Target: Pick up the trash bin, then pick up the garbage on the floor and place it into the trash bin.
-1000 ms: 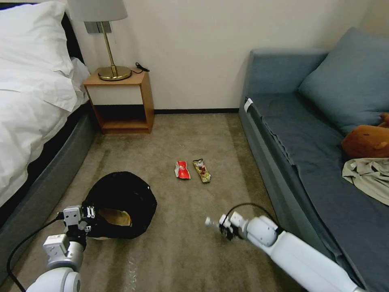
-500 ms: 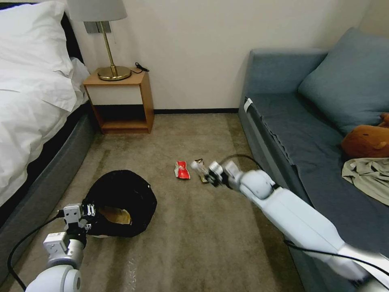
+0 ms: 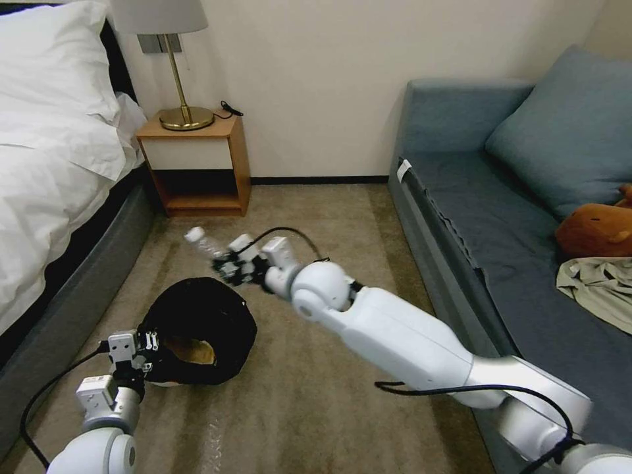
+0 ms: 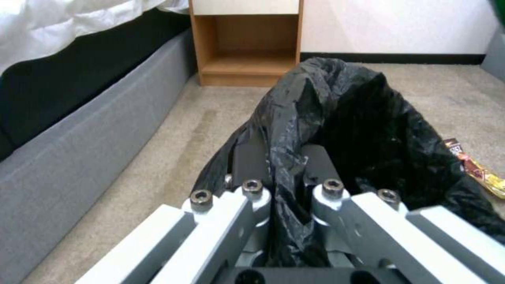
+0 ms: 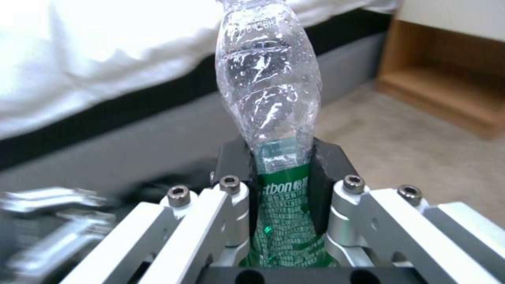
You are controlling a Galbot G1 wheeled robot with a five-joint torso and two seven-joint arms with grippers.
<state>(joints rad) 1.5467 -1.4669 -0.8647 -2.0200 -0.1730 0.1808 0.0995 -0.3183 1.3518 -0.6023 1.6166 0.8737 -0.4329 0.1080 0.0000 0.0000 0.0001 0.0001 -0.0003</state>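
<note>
The trash bin point(image 3: 197, 316), wrapped in its crinkly black bag, is tipped toward me on the carpet at the left. A tan scrap point(image 3: 191, 352) lies inside it. My left gripper point(image 3: 143, 347) is shut on the bag-covered near rim, and the black bag point(image 4: 287, 165) is pinched between its fingers. My right gripper point(image 3: 224, 264) hangs just above the bin's far rim, shut on a clear bottle point(image 3: 205, 243) at its green label point(image 5: 281, 189). The bottle's body point(image 5: 268, 90) sticks out beyond the pads, toward the bed. A brown-gold wrapper point(image 4: 476, 169) lies on the floor beside the bin.
The bed point(image 3: 46, 171) and its grey frame run along the left. A wooden nightstand point(image 3: 197, 164) with a lamp stands at the back wall. A blue sofa point(image 3: 500, 224) on the right holds a brown plush toy point(image 3: 596, 230) and khaki clothing point(image 3: 602, 286).
My right arm has swung left with the bottle, from above the wrappers mid-floor to above the bin's far rim, and now covers the wrappers. The left gripper and bin stay put.
</note>
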